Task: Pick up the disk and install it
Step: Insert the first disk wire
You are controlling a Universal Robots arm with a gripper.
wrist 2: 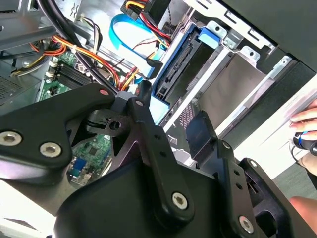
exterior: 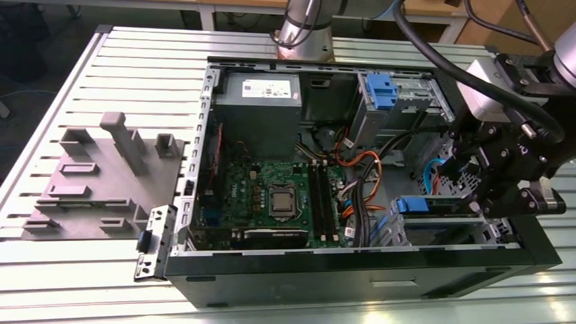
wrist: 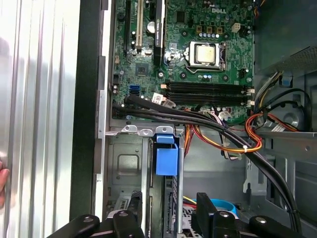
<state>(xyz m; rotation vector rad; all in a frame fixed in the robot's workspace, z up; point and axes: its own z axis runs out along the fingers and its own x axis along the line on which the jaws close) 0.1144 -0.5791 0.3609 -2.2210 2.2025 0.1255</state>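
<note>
Gripper [wrist: 169, 201], jaws spread and empty, hovers close to the disk [wrist: 166, 161], seated on edge in the drive bay [wrist: 121, 161].

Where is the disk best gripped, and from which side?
Probably across the thin exposed edge of the disk, on its blue carrier, coming straight in through the open side of the case; it stands on edge in the bay, whose walls hide the broad faces.

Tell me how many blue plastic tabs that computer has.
2: an upper blue tab on the drive cage, a lower blue tab beside the gripper. Cables may hide others.
</note>
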